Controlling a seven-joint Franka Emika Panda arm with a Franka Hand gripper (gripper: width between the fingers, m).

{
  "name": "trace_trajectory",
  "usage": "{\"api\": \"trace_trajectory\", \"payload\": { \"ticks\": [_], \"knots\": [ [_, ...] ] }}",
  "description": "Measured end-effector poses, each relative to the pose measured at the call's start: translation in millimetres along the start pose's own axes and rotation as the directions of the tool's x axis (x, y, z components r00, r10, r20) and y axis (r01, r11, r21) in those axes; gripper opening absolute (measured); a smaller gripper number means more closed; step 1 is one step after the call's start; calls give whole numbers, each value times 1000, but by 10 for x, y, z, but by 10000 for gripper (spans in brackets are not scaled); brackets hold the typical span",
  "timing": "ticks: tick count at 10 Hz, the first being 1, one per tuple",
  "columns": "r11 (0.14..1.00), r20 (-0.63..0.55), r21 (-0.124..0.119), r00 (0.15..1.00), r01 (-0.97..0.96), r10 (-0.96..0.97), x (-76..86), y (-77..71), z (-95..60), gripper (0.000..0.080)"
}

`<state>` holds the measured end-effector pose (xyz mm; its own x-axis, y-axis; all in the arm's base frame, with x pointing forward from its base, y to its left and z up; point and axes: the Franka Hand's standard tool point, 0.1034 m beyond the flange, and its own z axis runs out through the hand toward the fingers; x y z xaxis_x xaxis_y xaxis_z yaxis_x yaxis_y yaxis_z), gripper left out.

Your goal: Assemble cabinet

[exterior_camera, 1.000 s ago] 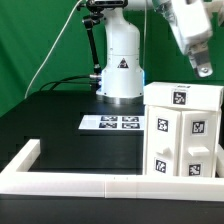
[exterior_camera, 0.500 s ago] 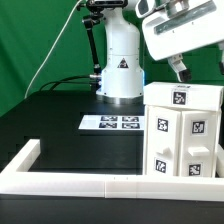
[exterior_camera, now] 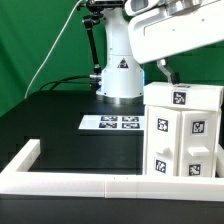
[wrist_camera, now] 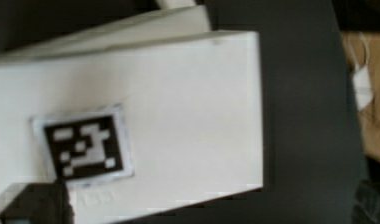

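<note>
From the exterior view, the cabinet stands at four o'clock on the tabletop, touching the border frame; the marker board lies just beside it. I'd descend slowly, square to its top. In the wrist view, the cabinet's tagged top fills the frame; my fingers are spread.

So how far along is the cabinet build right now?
The cabinet already stands as a closed-looking white box with tagged panels on its top and front, against the border frame. Nothing seems to be in hand: the arm hovers above it, and the wrist view looks down on its tagged top. The claw is open. No loose parts are visible.
</note>
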<state>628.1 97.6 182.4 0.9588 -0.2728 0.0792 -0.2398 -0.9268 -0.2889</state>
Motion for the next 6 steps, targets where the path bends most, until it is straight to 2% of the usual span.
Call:
{"api": "trace_trajectory", "payload": {
  "ticks": [2,3,4,6],
  "knots": [
    [959,45,-16,958,284,-283,5,35,10,797],
    [935,48,-15,935,354,-353,7,45,13,797],
    [897,73,-3,895,441,-440,-29,71,20,797],
    [834,71,4,831,552,-551,-17,93,15,797]
  ]
}}
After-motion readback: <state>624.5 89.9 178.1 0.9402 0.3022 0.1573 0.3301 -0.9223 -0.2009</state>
